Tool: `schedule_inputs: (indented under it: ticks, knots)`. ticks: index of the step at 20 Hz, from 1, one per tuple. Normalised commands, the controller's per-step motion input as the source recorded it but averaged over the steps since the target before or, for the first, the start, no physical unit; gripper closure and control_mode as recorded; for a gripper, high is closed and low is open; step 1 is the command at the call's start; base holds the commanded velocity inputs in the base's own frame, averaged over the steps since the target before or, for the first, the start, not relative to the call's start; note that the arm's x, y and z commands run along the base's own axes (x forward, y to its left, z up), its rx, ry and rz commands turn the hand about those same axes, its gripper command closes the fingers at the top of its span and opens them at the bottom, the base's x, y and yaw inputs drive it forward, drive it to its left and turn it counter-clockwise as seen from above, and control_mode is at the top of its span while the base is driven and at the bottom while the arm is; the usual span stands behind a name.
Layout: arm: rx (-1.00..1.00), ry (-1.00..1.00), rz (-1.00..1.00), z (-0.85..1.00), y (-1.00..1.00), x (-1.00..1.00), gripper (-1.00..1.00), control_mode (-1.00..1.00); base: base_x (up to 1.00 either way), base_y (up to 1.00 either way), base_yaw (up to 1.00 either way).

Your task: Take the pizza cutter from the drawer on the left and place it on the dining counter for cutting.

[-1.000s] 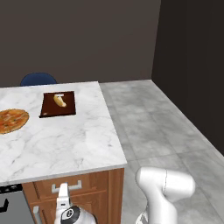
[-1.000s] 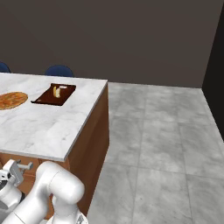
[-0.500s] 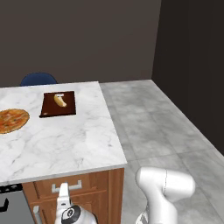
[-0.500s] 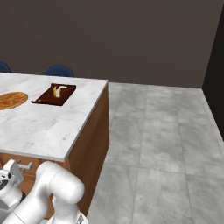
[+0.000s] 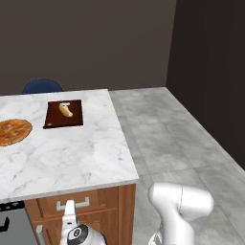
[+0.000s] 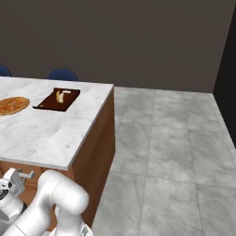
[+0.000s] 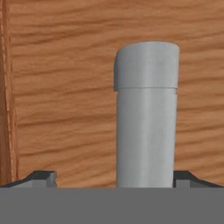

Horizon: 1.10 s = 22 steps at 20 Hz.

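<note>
Pincer (image 7: 113,179) stood spread wide, one dark tip on each side of the silver bar handle (image 7: 146,118), with nothing pinched yet. You had it square to the drawer (image 7: 61,96) front, very close, the bar running up the middle of the hand view between the jaws.

You could not see the pizza cutter anywhere; by the task it should lie inside that drawer, which looked shut under the near edge of the surface (image 5: 72,158).

My judgement on handling: the bar was smooth, rounded metal with a bent end, stiff and likely a bit slick, so you would want to close on its straight run, not on the curved end, and pull straight out so it does not slide through the tips. The drawer itself was reddish-brown wood with strong horizontal grain, rigid, and should run easily. The cutter, once reached, should be light and stiff, and its slim stick handle would be the place to hold it, not the wheel.

From the left base view, the surface was white marble with grey veins, flat and hard. On it sat a dark brown board (image 5: 64,114), rectangular, carrying a pale curved banana (image 5: 65,110). A round pizza (image 5: 13,132) lay well apart from the board, toward the left edge. Beyond the far edge a blue chair (image 5: 42,86) back showed, rounded and matte.
</note>
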Motion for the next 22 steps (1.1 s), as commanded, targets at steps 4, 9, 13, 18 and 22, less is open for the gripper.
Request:
schedule_inputs:
  ticks: [4,9,13,18,22]
  knots:
    - [0.00,0.00,0.00,0.00,0.00,0.00,1.00,-1.00,0.00,0.00,0.00]
    - [0.00,0.00,0.00,0.00,0.00,0.00,1.00,-1.00,0.00,0.00,0.00]
    - [0.00,0.00,0.00,0.00,0.00,-0.12,1.00,-1.00,0.00,0.00,0.00]
    - [0.00,0.00,-0.01,0.00,0.00,-0.65,1.00,-1.00,0.00,0.00,0.00]
    - [0.00,0.00,-0.03,-0.03,0.00,-0.89,1.00,-1.00,0.00,0.00,0.00]
